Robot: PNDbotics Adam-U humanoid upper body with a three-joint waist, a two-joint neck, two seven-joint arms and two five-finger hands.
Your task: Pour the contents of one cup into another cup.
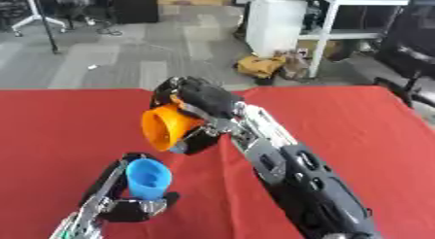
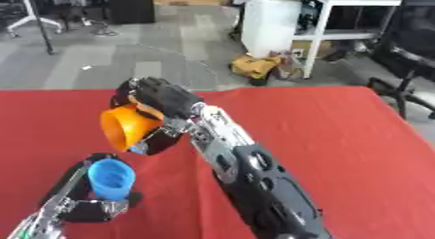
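My right hand [image 1: 202, 101] is shut on an orange cup [image 1: 166, 128], held above the red table and tipped on its side with its mouth facing left and down. Just below it stands a blue cup [image 1: 148, 178], upright, with my left hand [image 1: 125, 209] curled round it from the lower left. The orange cup's rim hangs a little above and slightly right of the blue cup's mouth. I cannot see what is inside either cup, and nothing shows falling between them.
The red tablecloth [image 1: 357, 126] covers the whole work surface. My right forearm [image 1: 289, 170] crosses the table's middle diagonally. Beyond the far edge are grey floor, a white cabinet [image 1: 276, 24] and a yellow bag [image 1: 259, 66].
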